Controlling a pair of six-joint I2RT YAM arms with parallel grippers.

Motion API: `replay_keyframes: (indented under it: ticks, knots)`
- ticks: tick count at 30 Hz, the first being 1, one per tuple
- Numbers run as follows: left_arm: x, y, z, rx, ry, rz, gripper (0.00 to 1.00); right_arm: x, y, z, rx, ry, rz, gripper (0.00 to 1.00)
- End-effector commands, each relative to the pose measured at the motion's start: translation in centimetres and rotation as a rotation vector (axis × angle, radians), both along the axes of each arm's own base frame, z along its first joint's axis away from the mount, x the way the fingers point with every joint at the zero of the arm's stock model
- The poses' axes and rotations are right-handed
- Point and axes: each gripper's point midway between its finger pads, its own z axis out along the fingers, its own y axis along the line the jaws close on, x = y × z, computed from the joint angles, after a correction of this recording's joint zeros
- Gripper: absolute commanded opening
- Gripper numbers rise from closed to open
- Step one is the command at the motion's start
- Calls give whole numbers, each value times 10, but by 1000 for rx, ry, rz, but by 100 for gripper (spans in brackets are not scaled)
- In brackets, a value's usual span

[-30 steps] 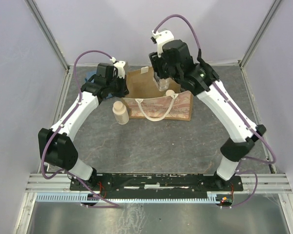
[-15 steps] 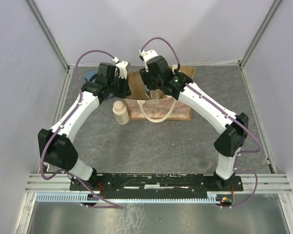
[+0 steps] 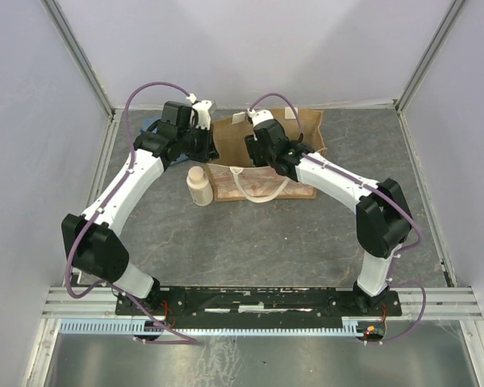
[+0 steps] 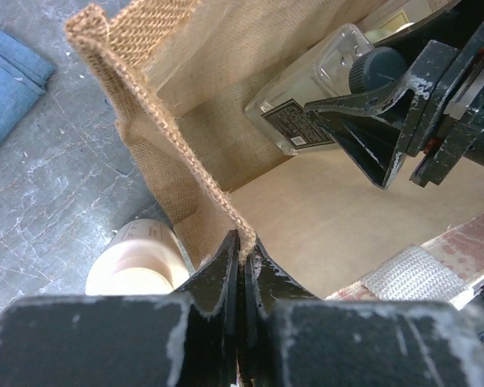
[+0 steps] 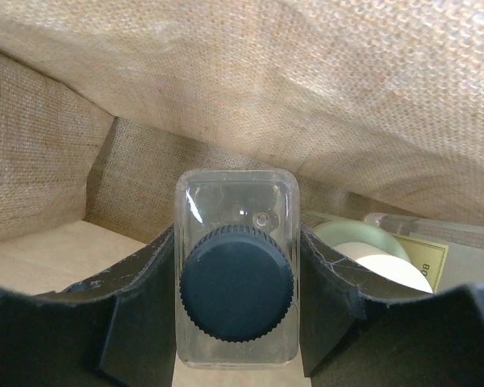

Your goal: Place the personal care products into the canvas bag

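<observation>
The rim of the tan-brown canvas bag [image 4: 157, 129] is pinched by the closed left gripper [image 4: 244, 246]. A clear dark-capped bottle [image 4: 306, 105] is held by the right gripper [image 5: 236, 278] inside the bag. A beige cylindrical bottle [image 3: 198, 185] is seen upright on the table [image 3: 266, 242], just beside the bag.

The left arm [image 3: 129, 189] and right arm [image 3: 339, 181] have white link shells joined by chunky black joint housings, with a thin purple cable [image 3: 149, 85] running along each. The left claw [image 4: 242, 242] and right claw [image 5: 236, 266] are matte black, their finger edges scuffed pale; a black base plate [image 3: 258, 302] lies at 6 o'clock
</observation>
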Motion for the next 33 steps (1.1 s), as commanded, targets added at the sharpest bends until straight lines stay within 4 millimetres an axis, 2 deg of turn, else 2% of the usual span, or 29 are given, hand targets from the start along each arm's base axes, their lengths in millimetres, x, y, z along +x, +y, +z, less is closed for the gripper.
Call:
replay_keyframes:
  ticks: [1,11,16,23,26,29,33]
  knots:
    - [-1,-6,28,-56,-31,1,3,22,-3,111,213,-289,-53,0]
    - [1,-3,24,-37,-28,14,3,23,-43,74,112,-200,-145,0]
    - [1,-3,23,-34,-25,16,3,24,-50,61,103,-156,-165,1]
    - [1,-2,20,-29,-23,14,3,24,-41,50,115,-92,-141,28]
    - [0,-2,19,-28,-20,12,3,24,-38,47,124,-68,-133,36]
    - [0,-2,18,-28,-17,11,3,24,-35,40,113,-30,-120,42]
    - [0,-2,17,-27,-13,11,3,22,-32,26,81,44,-101,42]
